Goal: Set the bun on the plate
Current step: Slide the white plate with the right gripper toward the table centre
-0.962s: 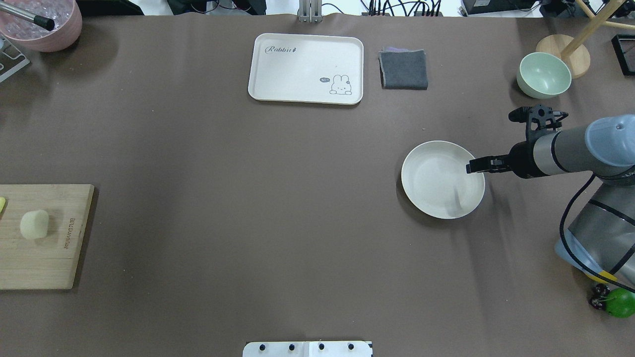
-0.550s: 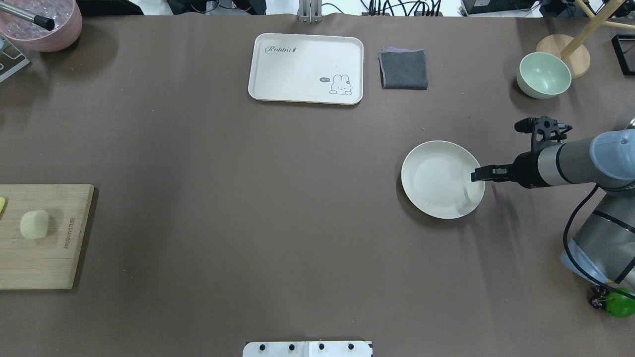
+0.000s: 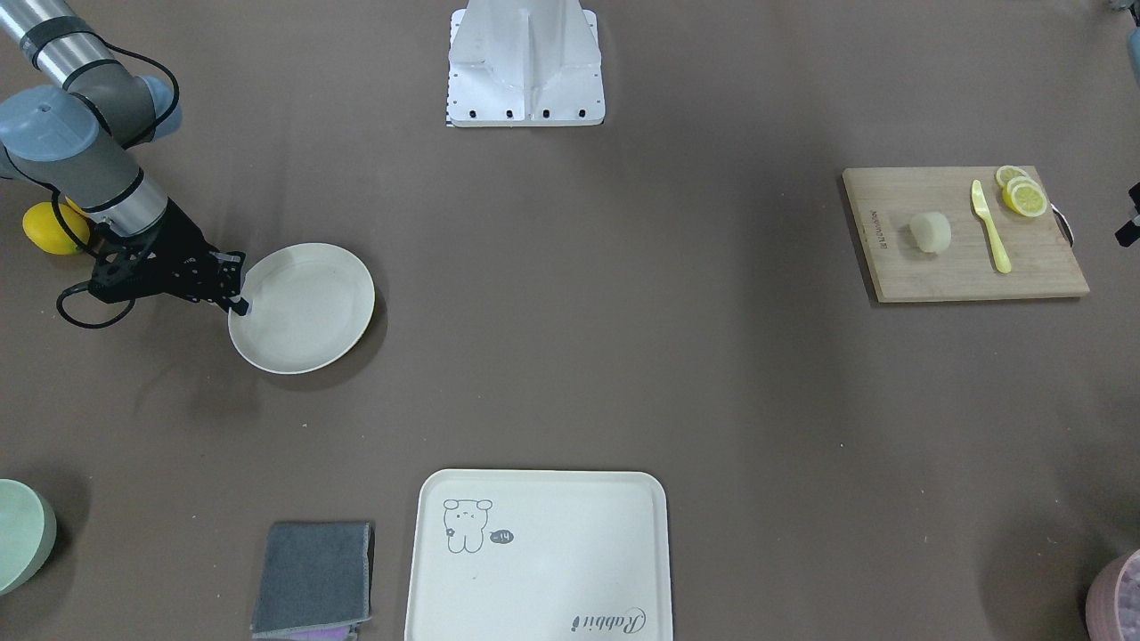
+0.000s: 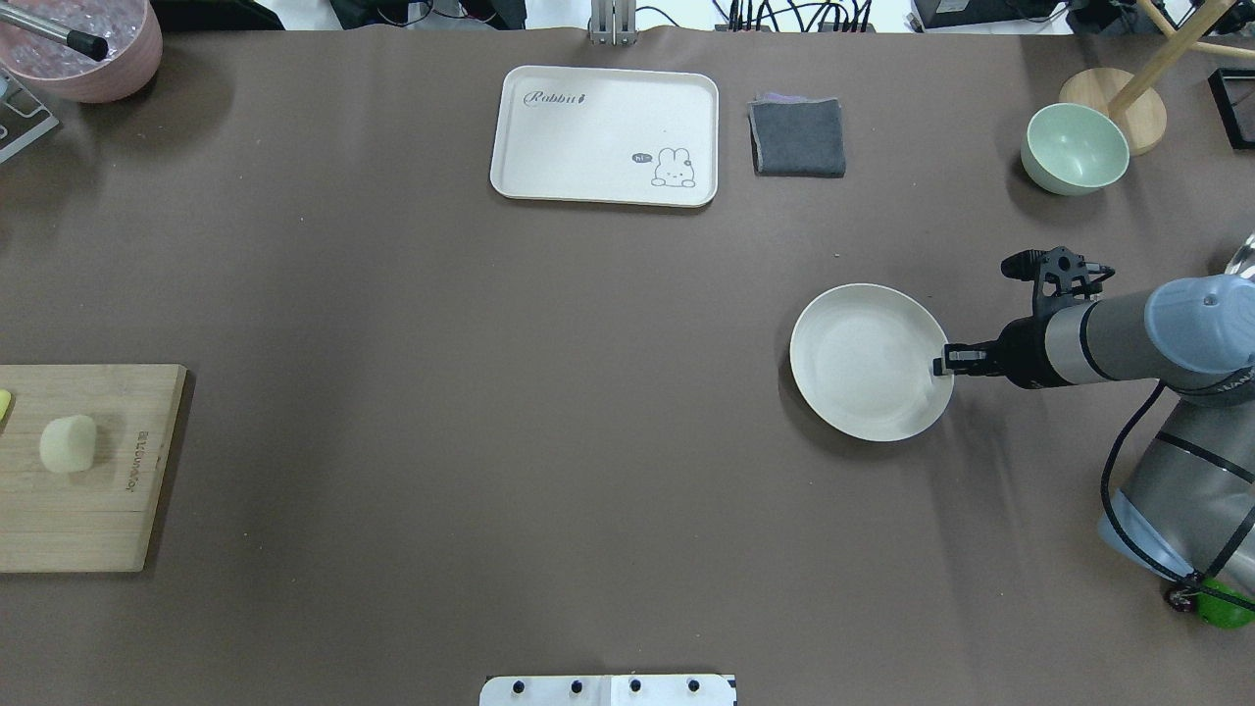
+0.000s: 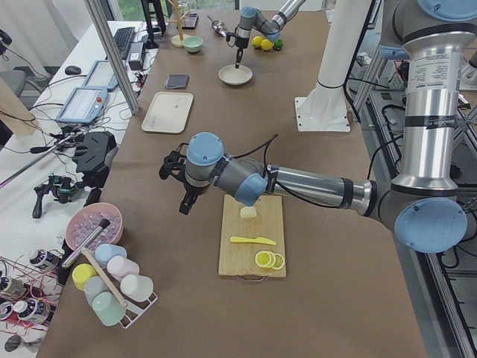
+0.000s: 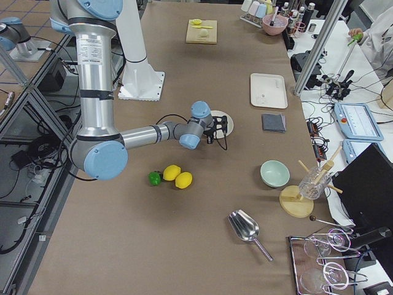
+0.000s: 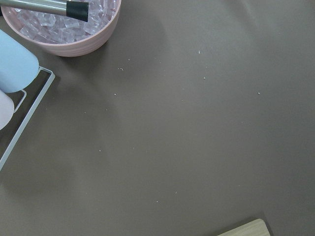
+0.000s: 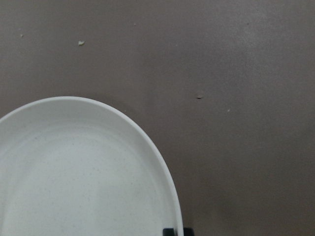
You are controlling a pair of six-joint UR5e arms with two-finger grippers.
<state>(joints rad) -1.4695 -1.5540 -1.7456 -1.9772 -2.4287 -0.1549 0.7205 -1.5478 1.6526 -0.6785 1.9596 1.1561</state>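
Note:
The bun (image 4: 69,443) (image 3: 930,233) lies on a wooden cutting board (image 4: 98,510) at the table's far left. The round cream plate (image 4: 863,358) (image 3: 307,307) sits on the table at the right. My right gripper (image 4: 941,366) (image 3: 240,307) is down at the plate's right rim, shut on it. In the right wrist view the plate (image 8: 74,172) fills the lower left and dark fingertips (image 8: 170,231) straddle its rim. My left gripper (image 5: 185,200) hangs above the table beside the board, apart from the bun. I cannot tell whether it is open or shut.
A cream tray (image 4: 605,135) and a folded grey cloth (image 4: 798,136) lie at the back. A green bowl (image 4: 1075,149) stands back right, a pink bowl of ice (image 4: 83,44) back left. Lemon slices (image 3: 1021,194) and a yellow knife (image 3: 989,225) share the board.
My right gripper has drawn back from over the plate and come down onto its right rim. The plate has shifted slightly. The bun has not moved.

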